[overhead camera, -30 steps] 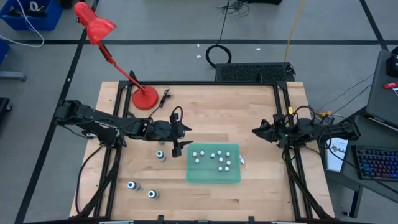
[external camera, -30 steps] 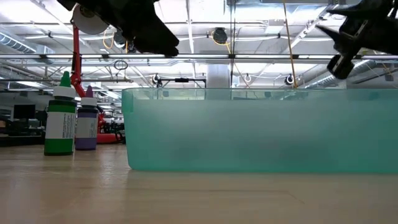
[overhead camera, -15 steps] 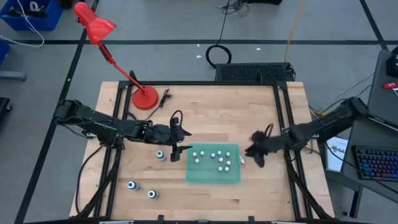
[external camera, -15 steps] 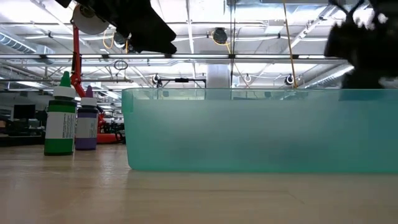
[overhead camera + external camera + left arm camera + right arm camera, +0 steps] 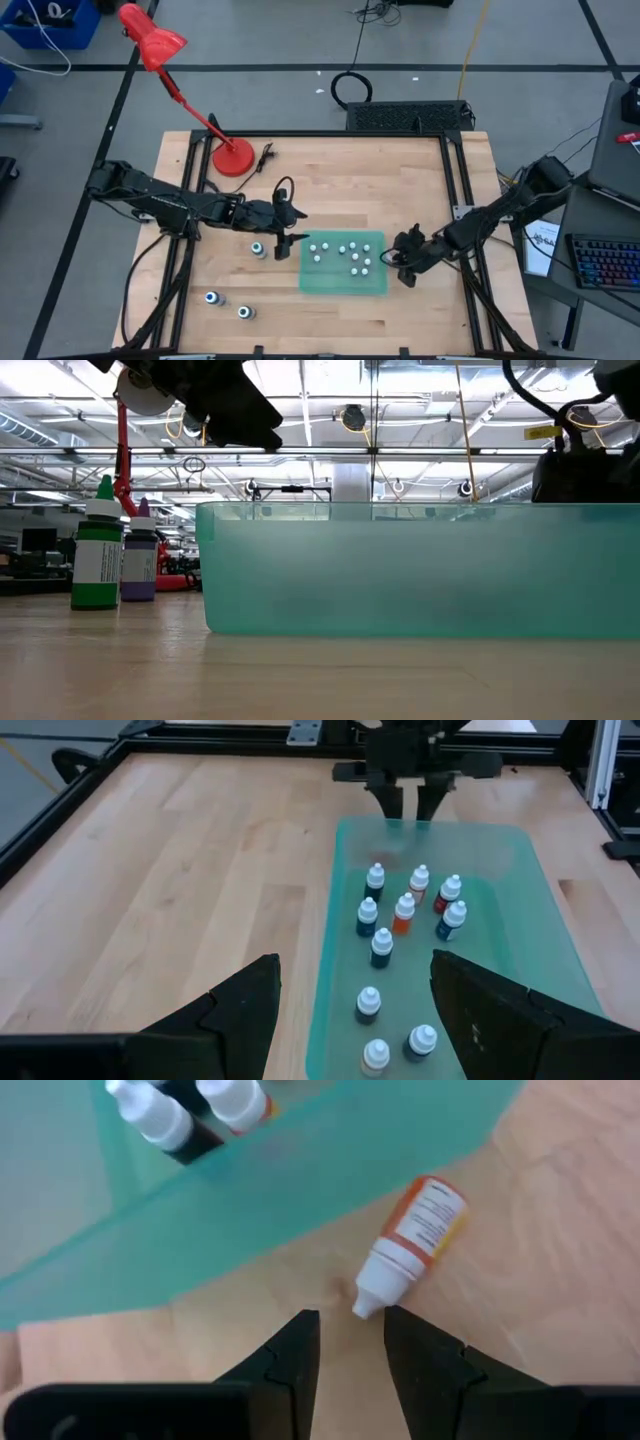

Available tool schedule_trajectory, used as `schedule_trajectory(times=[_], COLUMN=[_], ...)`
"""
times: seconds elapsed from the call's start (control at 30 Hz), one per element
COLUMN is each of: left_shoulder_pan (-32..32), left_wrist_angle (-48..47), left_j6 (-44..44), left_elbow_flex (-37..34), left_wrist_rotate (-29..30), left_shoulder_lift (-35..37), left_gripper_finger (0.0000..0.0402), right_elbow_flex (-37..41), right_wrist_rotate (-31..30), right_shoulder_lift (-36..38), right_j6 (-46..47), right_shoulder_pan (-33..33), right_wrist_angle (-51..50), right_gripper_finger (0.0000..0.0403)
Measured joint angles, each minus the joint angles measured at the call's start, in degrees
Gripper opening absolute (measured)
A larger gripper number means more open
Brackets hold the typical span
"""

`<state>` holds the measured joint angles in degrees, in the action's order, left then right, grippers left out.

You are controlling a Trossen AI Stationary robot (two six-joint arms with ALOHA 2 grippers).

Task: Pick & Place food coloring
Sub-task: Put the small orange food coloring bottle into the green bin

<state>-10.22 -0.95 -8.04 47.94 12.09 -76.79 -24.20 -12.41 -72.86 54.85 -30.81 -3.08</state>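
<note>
Item one, my work surface: a pale wooden table (image 5: pixel 330 180) in a black frame, with a red desk lamp (image 5: pixel 160 45) at the frame's upper left. Item two, the translucent teal plastic tray (image 5: pixel 372 284) at lower centre, holding ten small white-capped food coloring bottles (image 5: pixel 404 913) standing upright. Item three, three loose bottles with blue or teal tops (image 5: pixel 258 249) on the wood left of the tray, one near its left edge and two lower left; the level view shows a green-labelled bottle (image 5: pixel 97 558) and a purple one (image 5: pixel 139 572) side by side. Item four, one small orange-labelled bottle (image 5: pixel 412 1243) lying on its side on the wood just beside the tray's right wall, white tip toward my right gripper (image 5: pixel 349 1346). Risk, as I judge it: the bottle is round and lying flat, so closing off-centre or on the tapered tip could roll or squirt it away, or push it against the tray wall; a low approach could also clip that wall. Pose: the right arm stretches in from the right edge, its gripper low beside the tray, jaws a narrow gap apart and empty, the tip just ahead of them. The left gripper (image 5: pixel 284 238) hovers at the tray's upper-left corner, jaws wide apart, holding nothing.
</note>
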Motion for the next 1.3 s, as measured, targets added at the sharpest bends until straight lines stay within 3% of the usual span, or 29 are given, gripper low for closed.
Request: schedule_trajectory(times=[0.2,0.43,0.67,0.83,1.17,1.3], left_shoulder_pan=[0.0,0.0,0.0,0.0,0.0,0.0], left_wrist_angle=[0.9,1.2,1.2,1.2,1.2,1.1], left_j6=[0.2,0.2,0.2,0.2,0.2,0.2], left_elbow_flex=[0.0,0.0,0.0,0.0,0.0,0.0], left_wrist_rotate=[0.4,0.4,0.4,0.4,0.4,0.4], left_shoulder_lift=[0.0,0.0,0.0,0.0,0.0,0.0], left_gripper_finger=[0.0257,0.0257,0.0257,0.0257,0.0257,0.0258], right_elbow_flex=[-0.1,-0.1,-0.1,0.0,0.1,0.1], right_wrist_rotate=[-2.5,-11.8,-13.5,-19.6,-23.2,-21.8], right_shoulder_lift=[-4.1,-6.1,-6.3,-6.4,-6.4,-6.4], right_j6=[-0.3,1.5,3.2,2.8,-8.8,-13.9], right_shoulder_pan=[0.3,1.9,4.2,6.8,15.6,18.9], right_wrist_angle=[6.2,5.0,3.5,0.6,0.7,0.8], right_gripper_finger=[0.0105,0.0105,0.0104,0.0104,0.0104,0.0104])
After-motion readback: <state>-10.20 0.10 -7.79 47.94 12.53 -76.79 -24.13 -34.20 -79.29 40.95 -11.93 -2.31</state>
